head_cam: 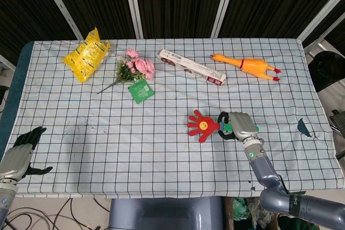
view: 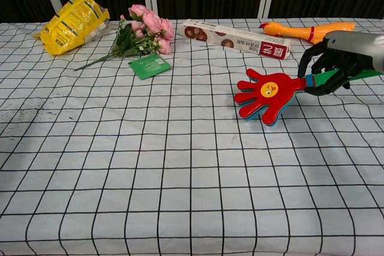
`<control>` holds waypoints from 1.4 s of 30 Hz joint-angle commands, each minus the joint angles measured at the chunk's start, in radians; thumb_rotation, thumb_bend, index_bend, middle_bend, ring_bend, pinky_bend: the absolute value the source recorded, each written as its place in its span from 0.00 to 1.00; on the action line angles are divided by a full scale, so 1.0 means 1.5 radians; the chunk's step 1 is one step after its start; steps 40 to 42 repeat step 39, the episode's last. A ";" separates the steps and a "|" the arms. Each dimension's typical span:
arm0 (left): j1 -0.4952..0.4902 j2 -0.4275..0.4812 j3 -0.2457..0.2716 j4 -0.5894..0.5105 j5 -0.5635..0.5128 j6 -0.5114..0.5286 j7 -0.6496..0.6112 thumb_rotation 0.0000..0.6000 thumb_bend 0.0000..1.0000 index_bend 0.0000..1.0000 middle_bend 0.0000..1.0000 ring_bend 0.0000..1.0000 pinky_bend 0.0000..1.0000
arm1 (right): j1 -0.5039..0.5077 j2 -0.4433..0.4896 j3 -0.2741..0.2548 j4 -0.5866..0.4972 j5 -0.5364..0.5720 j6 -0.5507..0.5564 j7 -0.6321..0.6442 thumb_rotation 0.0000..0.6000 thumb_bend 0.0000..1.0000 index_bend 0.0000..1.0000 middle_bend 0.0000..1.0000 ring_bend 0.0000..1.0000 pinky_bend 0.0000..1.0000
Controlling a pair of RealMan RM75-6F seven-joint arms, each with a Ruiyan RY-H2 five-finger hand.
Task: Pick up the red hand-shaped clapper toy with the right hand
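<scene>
Firmly gripped — right hand point(view: 337, 63) holds glossy clapper toy point(view: 264, 95).

On your checked tablecloth point(head_cam: 161, 149), along the far side, you had these:
- Yellow snack bag point(head_cam: 86, 54), far left corner.
- Bunch of pink flowers point(head_cam: 132, 68), just right of the bag, stems pointing toward the left.
- Small green packet point(head_cam: 141, 91), flat, just in front of the flowers.
- Long biscuit box point(head_cam: 191, 67), lying at a slant.
- Rubber chicken point(head_cam: 246, 65), right of the box, lying on its side.
</scene>
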 commanded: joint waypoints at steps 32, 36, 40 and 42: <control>0.008 -0.016 -0.001 0.022 0.015 0.042 0.044 1.00 0.00 0.00 0.00 0.00 0.00 | -0.166 0.131 -0.128 -0.101 -0.181 0.284 -0.051 1.00 0.04 0.00 0.00 0.00 0.15; 0.011 -0.025 -0.002 0.031 0.018 0.055 0.061 1.00 0.00 0.00 0.00 0.00 0.00 | -0.227 0.177 -0.172 -0.111 -0.237 0.344 -0.035 1.00 0.04 0.00 0.00 0.00 0.15; 0.013 -0.033 -0.004 0.038 0.021 0.067 0.071 1.00 0.00 0.00 0.00 0.00 0.00 | -0.276 0.213 -0.209 -0.109 -0.292 0.395 -0.017 1.00 0.04 0.00 0.00 0.00 0.15; 0.013 -0.033 -0.004 0.038 0.021 0.067 0.071 1.00 0.00 0.00 0.00 0.00 0.00 | -0.276 0.213 -0.209 -0.109 -0.292 0.395 -0.017 1.00 0.04 0.00 0.00 0.00 0.15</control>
